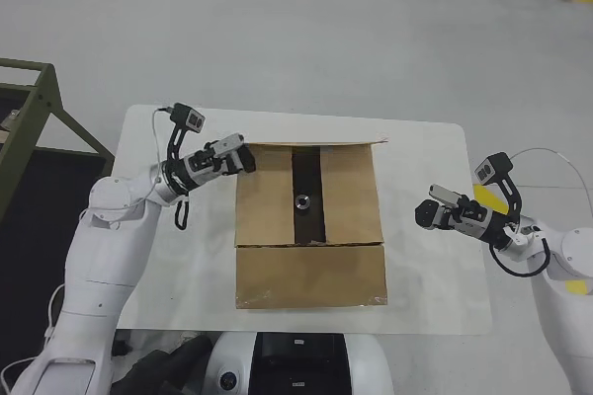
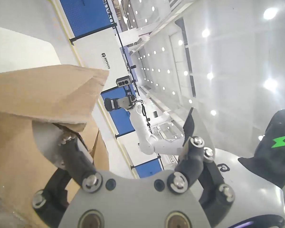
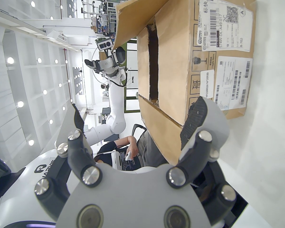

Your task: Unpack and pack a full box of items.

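Closest to the robot, the brown corrugated cardboard box point(image 1: 346, 207) sits mid-way across the white rectangular surface point(image 1: 425, 286). Its near flap point(image 1: 311, 276) is folded out flat. Beyond it, 2 side flaps point(image 1: 351, 197) lie almost closed. The dark slot between them shows 1 small round metal item point(image 1: 301, 201) low inside.

The right pincer point(image 1: 427, 213) hangs spread and empty, well apart from the box's right wall. The left pincer point(image 1: 235, 156) is spread too, at the far left corner. One finger point(image 2: 47, 141) is tucked close under a cardboard edge, but I cannot tell whether it touches. Farthest off, the far flap point(image 1: 316, 145) stands up.

The board looks stiff along its creases but thin, and likely to tear at the ragged edges. Each side flap is best pinched at its free slot edge and swung outward. The metal item is probably hard, smooth and heavy for its size, so it will need a firm pinch once the slot is opened.
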